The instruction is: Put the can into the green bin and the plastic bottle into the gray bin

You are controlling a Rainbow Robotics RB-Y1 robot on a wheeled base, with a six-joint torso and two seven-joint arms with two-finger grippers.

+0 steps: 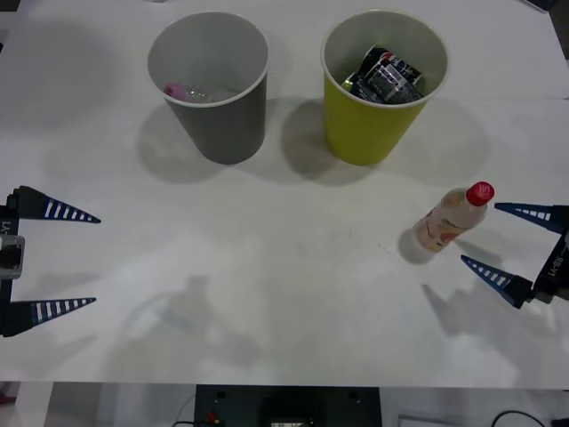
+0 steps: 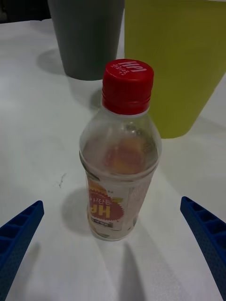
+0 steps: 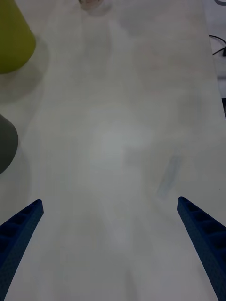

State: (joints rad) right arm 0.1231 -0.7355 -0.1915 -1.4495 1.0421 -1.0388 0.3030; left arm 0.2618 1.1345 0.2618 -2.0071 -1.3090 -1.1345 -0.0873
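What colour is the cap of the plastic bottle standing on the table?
Red; the plastic bottle shows it best in the right wrist view.

Bright, even overhead light washes the white worktop [image 1: 284, 294] almost to glare. Soft grey shadows pool beside both bins and the bottle [image 1: 452, 219] near the right claw [image 1: 505, 240]. Left wrist view looks hazy.

White table [image 1: 284, 294] w/ soft shadows under overhead light; dark equipment [image 1: 284, 405] and a cable [image 1: 524, 418] below its near edge.
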